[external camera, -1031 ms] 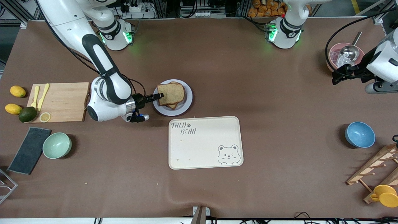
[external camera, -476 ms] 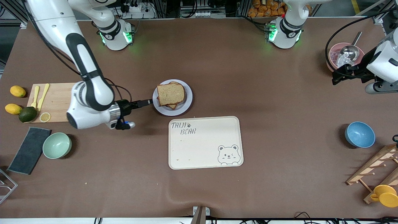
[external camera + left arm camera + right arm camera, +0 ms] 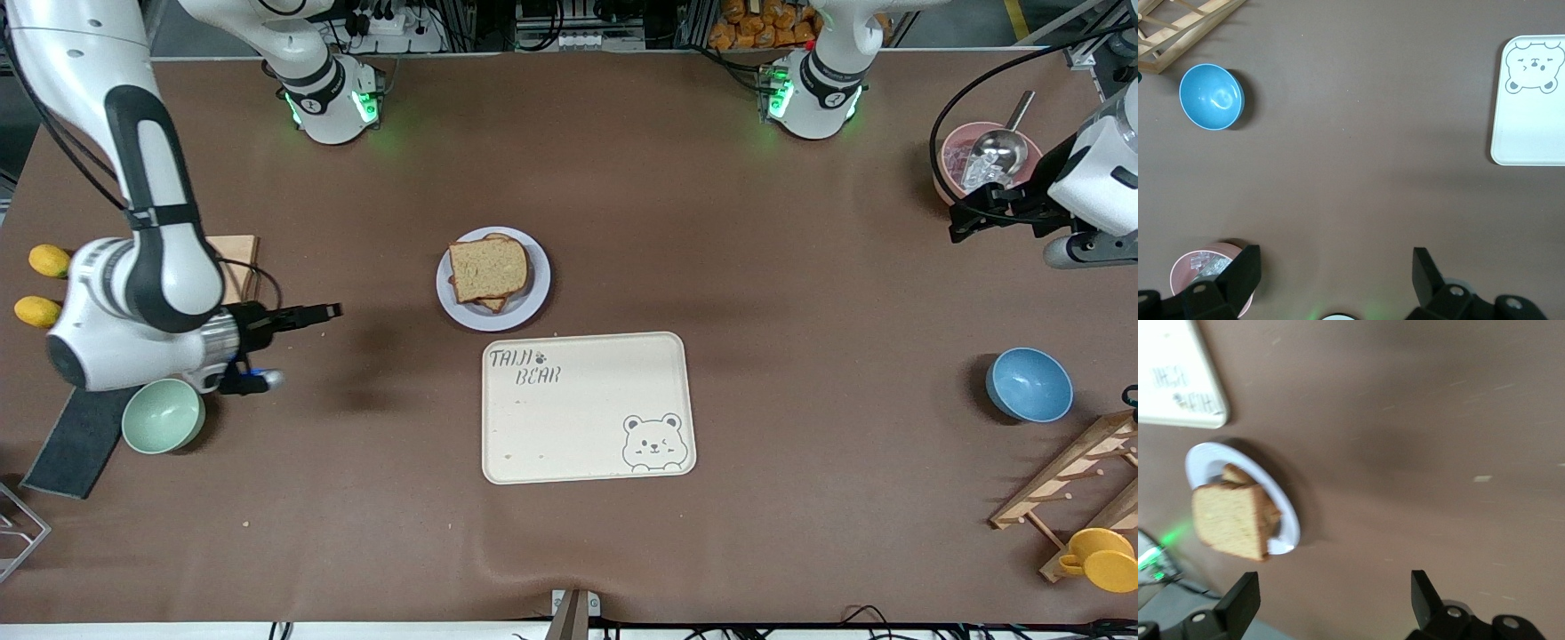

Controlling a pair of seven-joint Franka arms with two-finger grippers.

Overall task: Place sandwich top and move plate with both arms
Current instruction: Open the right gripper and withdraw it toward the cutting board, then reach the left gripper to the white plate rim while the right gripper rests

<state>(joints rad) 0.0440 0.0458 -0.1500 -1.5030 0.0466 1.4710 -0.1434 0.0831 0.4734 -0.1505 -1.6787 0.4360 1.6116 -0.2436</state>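
The sandwich top (image 3: 487, 267), a light-brown bread slice, lies on another slice on the round pale plate (image 3: 536, 293) at mid-table. The right wrist view shows the same sandwich top (image 3: 1230, 520) and plate (image 3: 1290, 523). My right gripper (image 3: 327, 311) hangs open and empty over bare table between the cutting board and the plate, fingers pointing at the plate. That right gripper (image 3: 1335, 593) has its jaws wide apart. My left gripper (image 3: 958, 224) waits open and empty beside the pink bowl, and the left wrist view shows this gripper (image 3: 1335, 265) over bare table.
A cream bear-print tray (image 3: 587, 407) lies nearer the front camera than the plate. Cutting board (image 3: 238, 258), lemons (image 3: 49, 260), green bowl (image 3: 163, 415) and dark cloth (image 3: 76, 444) sit at the right arm's end. Pink bowl with scoop (image 3: 978, 160), blue bowl (image 3: 1029, 384), wooden rack (image 3: 1067, 480) and yellow cup (image 3: 1102, 558) are at the left arm's end.
My right gripper has let go of the sandwich top and drawn away from the plate toward the right arm's end of the table. The left arm has not moved.
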